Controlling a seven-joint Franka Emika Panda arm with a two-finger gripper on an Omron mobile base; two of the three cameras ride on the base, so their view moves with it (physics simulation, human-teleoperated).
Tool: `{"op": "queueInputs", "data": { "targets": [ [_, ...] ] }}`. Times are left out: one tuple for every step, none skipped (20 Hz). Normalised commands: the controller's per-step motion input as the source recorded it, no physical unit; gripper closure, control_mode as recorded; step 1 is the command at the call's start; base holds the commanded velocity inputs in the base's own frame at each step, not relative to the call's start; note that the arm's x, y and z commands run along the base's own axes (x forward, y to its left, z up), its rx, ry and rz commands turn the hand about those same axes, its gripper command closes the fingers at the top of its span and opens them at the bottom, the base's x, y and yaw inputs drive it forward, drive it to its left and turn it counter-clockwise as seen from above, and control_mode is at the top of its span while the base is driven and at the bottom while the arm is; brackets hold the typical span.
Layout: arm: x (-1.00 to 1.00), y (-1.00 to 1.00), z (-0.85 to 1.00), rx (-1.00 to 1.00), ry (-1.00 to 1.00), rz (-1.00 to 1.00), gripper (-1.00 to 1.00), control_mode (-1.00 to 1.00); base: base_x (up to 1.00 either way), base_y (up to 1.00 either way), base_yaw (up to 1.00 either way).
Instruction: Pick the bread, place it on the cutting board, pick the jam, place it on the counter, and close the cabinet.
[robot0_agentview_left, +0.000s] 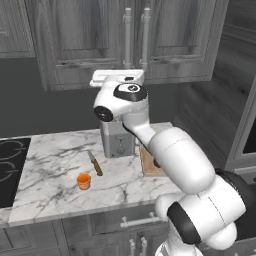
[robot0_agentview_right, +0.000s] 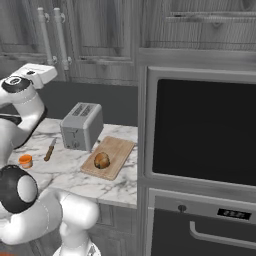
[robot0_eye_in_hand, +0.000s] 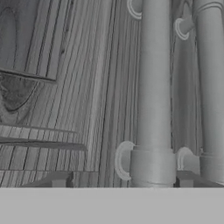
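Left base view showed the jam on the counter, left of the toaster, the bread on the cutting board to its right. Above the toaster, the gripper faced the cabinet handles, fingers apart around one handle. Doors looked shut; closing seemed nearly finished.

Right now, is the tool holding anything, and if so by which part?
Nothing is held. The tool is up against the cabinet, its fingertips straddling the bottom end of a door handle without gripping it. The bread and jam lie free.
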Motion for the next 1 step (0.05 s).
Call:
{"op": "queueInputs", "data": {
  "targets": [
    [0.41, 0.00, 0.00, 0.04, 0.00, 0.01, -1.00, -1.00, 0.00, 0.00, 0.00]
  ]
}}
